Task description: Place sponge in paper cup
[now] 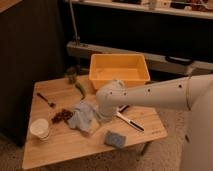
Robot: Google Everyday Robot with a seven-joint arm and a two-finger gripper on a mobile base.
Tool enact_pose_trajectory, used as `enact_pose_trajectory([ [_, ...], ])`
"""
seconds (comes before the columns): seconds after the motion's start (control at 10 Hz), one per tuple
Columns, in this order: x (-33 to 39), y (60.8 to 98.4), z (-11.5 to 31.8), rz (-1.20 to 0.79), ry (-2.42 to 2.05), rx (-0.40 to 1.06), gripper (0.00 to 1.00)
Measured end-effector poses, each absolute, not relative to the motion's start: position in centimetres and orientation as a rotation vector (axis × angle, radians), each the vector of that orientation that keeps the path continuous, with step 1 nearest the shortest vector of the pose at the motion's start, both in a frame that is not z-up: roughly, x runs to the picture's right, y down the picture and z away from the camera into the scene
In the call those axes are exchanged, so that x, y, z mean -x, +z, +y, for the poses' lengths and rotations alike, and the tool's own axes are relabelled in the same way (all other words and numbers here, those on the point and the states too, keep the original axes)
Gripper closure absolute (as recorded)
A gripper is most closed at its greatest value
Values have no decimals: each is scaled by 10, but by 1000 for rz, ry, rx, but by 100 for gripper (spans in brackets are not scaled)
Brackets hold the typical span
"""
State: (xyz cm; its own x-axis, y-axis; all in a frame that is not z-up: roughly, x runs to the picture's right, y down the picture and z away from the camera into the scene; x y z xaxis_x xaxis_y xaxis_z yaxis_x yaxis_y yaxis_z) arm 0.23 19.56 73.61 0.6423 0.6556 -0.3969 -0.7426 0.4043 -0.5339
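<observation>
I'm looking at a wooden table [65,152] that is carrying a cup [40,129] near-left, a sponge [115,139] near-middle, a cloth [81,116] at centre, a fork [46,100] left, and a jar [71,76] and yellow bin [119,70] far. The gripper [105,118] is hanging by the cloth's right edge.

Matt wood table [65,147], paper cup [40,129], soft pale cloth [81,117] — the yellow bin [119,71] looks smooth plastic

I can read no text, label, brand or number anywhere on my feed. The side of the paper cup [40,129], the walls of the yellow bin [119,70] and the white arm [160,92] carry no lettering I can make out. The arm has only a row of dark dots, not characters. The gripper [102,116] hangs low over the table [65,145], just beside the pale-blue cloth [82,116], its fingers apart.
</observation>
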Motion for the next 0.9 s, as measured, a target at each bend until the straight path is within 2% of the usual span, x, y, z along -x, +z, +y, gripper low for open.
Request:
enact_pose_trajectory([
  [0.3, -5, 739, 206, 52, 761, 774, 20],
  [0.7, 8, 770, 239, 73, 679, 823, 20],
  [0.9, 6, 772, 245, 97, 665, 831, 20],
])
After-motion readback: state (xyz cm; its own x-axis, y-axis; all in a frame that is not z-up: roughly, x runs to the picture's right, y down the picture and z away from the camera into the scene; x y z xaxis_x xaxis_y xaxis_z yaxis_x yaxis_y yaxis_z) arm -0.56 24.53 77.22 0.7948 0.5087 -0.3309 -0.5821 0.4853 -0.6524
